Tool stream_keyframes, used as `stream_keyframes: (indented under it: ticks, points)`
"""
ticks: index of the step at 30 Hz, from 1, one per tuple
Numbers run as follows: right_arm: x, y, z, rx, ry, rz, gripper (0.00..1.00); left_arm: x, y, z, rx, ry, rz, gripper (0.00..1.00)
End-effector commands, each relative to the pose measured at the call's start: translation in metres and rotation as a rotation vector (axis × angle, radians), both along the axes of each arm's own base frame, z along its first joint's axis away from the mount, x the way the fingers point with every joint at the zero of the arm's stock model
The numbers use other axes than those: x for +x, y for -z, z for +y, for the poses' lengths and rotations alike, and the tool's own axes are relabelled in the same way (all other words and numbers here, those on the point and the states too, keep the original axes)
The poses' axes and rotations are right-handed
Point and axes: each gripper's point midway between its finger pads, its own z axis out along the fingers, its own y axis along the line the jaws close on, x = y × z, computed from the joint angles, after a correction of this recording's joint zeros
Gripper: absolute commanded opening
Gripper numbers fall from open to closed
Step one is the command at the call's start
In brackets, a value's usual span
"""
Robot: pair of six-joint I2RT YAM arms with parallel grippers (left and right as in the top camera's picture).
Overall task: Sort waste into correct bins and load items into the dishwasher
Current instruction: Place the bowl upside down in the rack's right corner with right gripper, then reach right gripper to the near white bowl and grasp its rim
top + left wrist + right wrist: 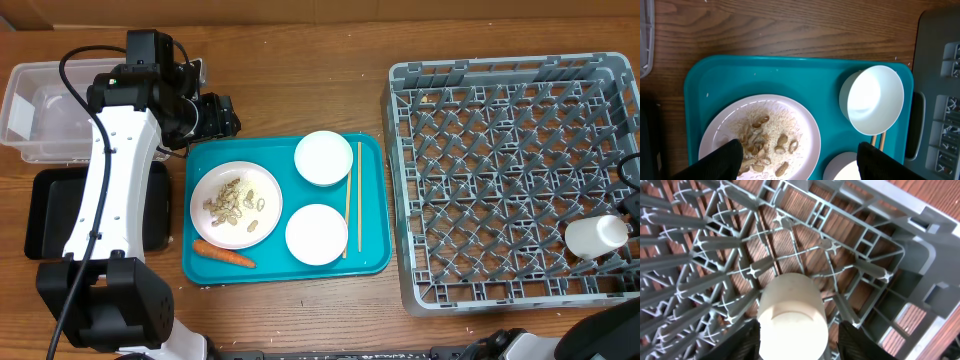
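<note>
On the teal tray (372,262) a white plate (236,205) holds white rice and tan peanut shells (762,142). An orange carrot (224,254) lies beside it, with two white bowls (323,157) (316,234) and wooden chopsticks (352,195) further right. My left gripper (805,162) hangs open high near the tray's upper-left edge, just beyond the plate's rim. In the grey dish rack (515,180) rests a white cup (792,315). My right gripper (797,342) straddles the cup, with the left finger against it and a gap at the right finger.
A clear plastic tub (50,110) stands at the far left, with a flat black tray (45,210) just below it, partly under my left arm. Bare wooden table (300,80) lies behind the teal tray and between it and the rack.
</note>
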Motion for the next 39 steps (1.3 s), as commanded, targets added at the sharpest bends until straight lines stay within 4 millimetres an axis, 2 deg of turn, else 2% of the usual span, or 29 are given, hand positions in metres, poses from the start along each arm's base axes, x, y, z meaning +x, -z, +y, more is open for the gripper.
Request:
stream_keyframes:
  ticks: [1,7,10,13,14,16,17,18,21,23,24,27,31,35,39]
  points:
    - [-0.002,0.000,-0.002,-0.008,0.006,0.006,0.61,0.002,-0.005,0.002,0.010,0.002,-0.017,0.75]
    - [-0.002,0.001,0.003,0.014,0.001,0.004,0.70,0.002,-0.005,0.002,0.011,0.004,-0.018,0.75]
    - [0.021,-0.010,0.025,0.118,-0.122,-0.120,0.73,0.002,-0.005,0.002,0.011,0.004,-0.018,0.76]
    - [0.052,-0.048,0.051,0.196,-0.293,-0.319,0.76,0.001,-0.005,0.002,0.011,0.004,-0.013,0.77]
    - [0.069,-0.078,0.068,0.228,-0.405,-0.445,0.77,0.001,-0.005,0.001,0.007,0.005,-0.009,0.85]
    - [0.085,-0.118,0.093,0.250,-0.546,-0.584,0.77,-0.001,-0.005,0.001,0.007,0.005,-0.005,1.00]
    - [0.094,-0.147,0.112,0.250,-0.628,-0.653,0.78,-0.001,-0.005,0.000,0.002,0.007,-0.003,1.00]
    - [0.098,-0.161,0.126,0.241,-0.679,-0.675,0.78,-0.002,-0.005,0.000,-0.002,0.008,0.000,1.00]
    - [0.107,-0.178,0.171,0.245,-0.822,-0.692,0.79,-0.007,-0.003,-0.002,-0.008,0.011,0.024,1.00]
    - [0.111,-0.175,0.211,0.278,-0.938,-0.662,0.79,-0.015,-0.001,-0.003,-0.005,0.014,0.056,1.00]
    - [0.112,-0.172,0.225,0.287,-0.978,-0.642,0.79,-0.018,0.001,-0.002,0.004,0.000,0.073,1.00]
    - [0.113,-0.156,0.280,0.303,-1.137,-0.548,0.78,-0.035,0.009,0.016,0.082,-0.111,0.169,1.00]
    - [0.110,-0.128,0.340,0.272,-1.286,-0.398,0.78,-0.059,0.012,0.032,0.153,-0.192,0.267,1.00]
    - [0.104,-0.096,0.389,0.243,-1.409,-0.258,0.78,-0.079,-0.001,0.045,0.183,-0.261,0.298,1.00]
    - [0.099,-0.059,0.422,0.222,-1.454,-0.120,0.75,-0.102,-0.024,0.069,0.246,-0.371,0.276,1.00]
